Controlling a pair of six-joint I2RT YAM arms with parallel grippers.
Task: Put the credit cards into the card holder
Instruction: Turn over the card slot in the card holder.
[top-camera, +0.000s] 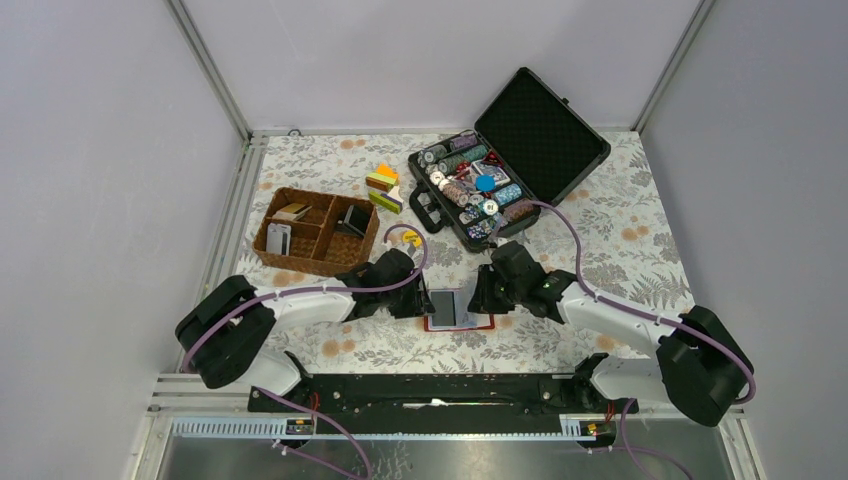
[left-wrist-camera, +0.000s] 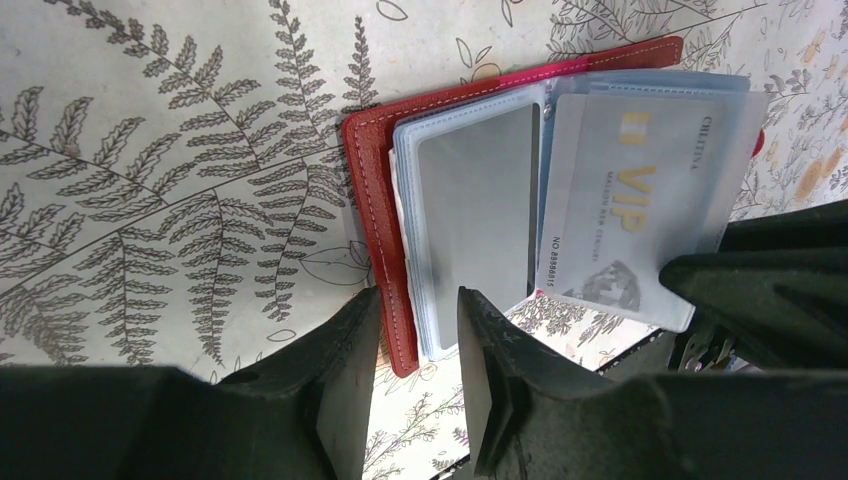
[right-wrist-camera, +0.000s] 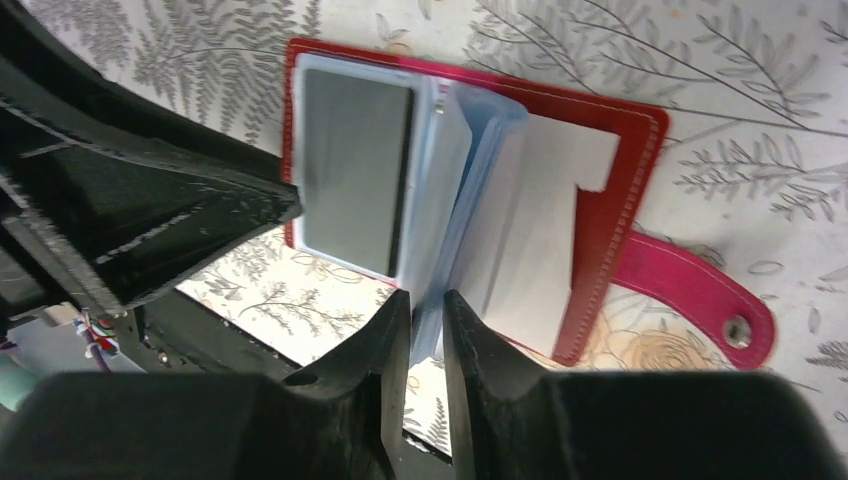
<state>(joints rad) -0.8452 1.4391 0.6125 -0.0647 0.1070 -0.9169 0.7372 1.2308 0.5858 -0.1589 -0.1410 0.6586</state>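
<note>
Mid-page-turn here: my right gripper (right-wrist-camera: 427, 300) pinching wallet (right-wrist-camera: 610, 270) sleeves (right-wrist-camera: 470, 180), left gripper (left-wrist-camera: 418, 300) straddling wallet edge, can't tell if clamped. Next: turn sleeves over fully.

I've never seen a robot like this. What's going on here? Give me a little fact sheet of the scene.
Card holder: red wallet, lying open
Left pincer: part shut, straddling one edge of the wallet
Right pincer: shut on the clear sleeves, which stand up
Cards seen: grey card inside a sleeve; pale VIP card by the right pincer
Behind: wicker basket; open black case of chips
</note>
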